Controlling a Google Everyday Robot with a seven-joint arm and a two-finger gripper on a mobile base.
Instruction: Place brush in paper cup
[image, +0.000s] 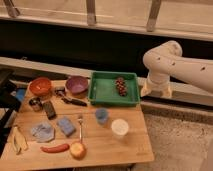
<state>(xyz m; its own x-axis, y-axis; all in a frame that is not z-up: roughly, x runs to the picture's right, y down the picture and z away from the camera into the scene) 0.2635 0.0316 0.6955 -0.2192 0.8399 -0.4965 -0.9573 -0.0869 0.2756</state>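
My gripper (155, 90) hangs on the end of my white arm, just off the right end of the green tray (102, 91) and beyond the table's (127, 150) edge, its jaws apart and closed on nothing

The tray, nearest to me, holds a cluster of dark red grapes (120, 85) towards its right side. Left of it stand a purple bowl (76, 85) and then an orange bowl (40, 86), with a small metal cup (35, 103) just in front of the orange one. In front of the tray a light-blue cup (101, 116) stands upright, and the paper cup (120, 128) stands upright just beside it, nearer the front edge

The brush (72, 100) lies flat on the wood just in front of the purple bowl, well apart from the paper cup, with a flat black block (49, 109) to its left and a fork (80, 127) lying nearer the front
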